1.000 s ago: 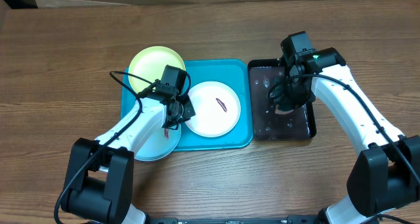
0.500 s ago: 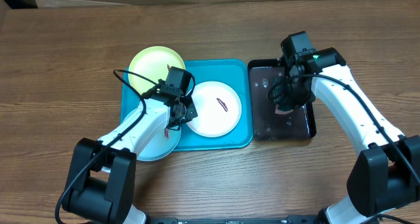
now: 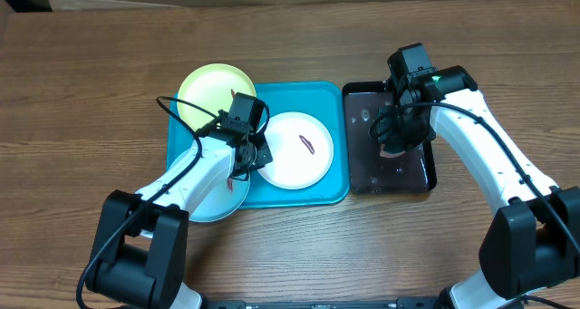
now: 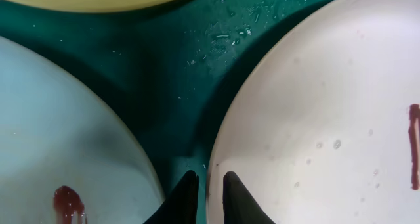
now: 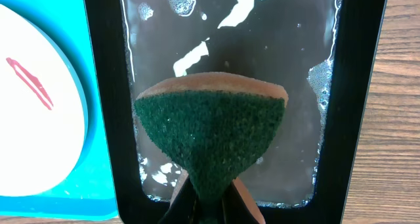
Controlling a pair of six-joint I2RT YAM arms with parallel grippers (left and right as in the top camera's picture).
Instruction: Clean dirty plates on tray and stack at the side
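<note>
Tray (image 3: 317, 96): large, turquoise-blue, rectangular, rounded corners, raised rim; lay flat, wet with droplets.
Pale yellow plate (image 3: 210, 87): lay over the tray's far-left corner, overhanging the rim.
White plate (image 3: 294, 155): sat flat inside the tray, bearing a reddish-brown streak (image 3: 308, 144).
Light blue plate (image 3: 227, 201): lay at the near-left corner, overhanging the rim, with a reddish-brown smear (image 4: 67, 201).

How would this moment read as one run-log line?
left gripper: at white round plastic plate rim, grip unclear | right gripper: holding green sponge over glossy black tray | plate smeared
</note>
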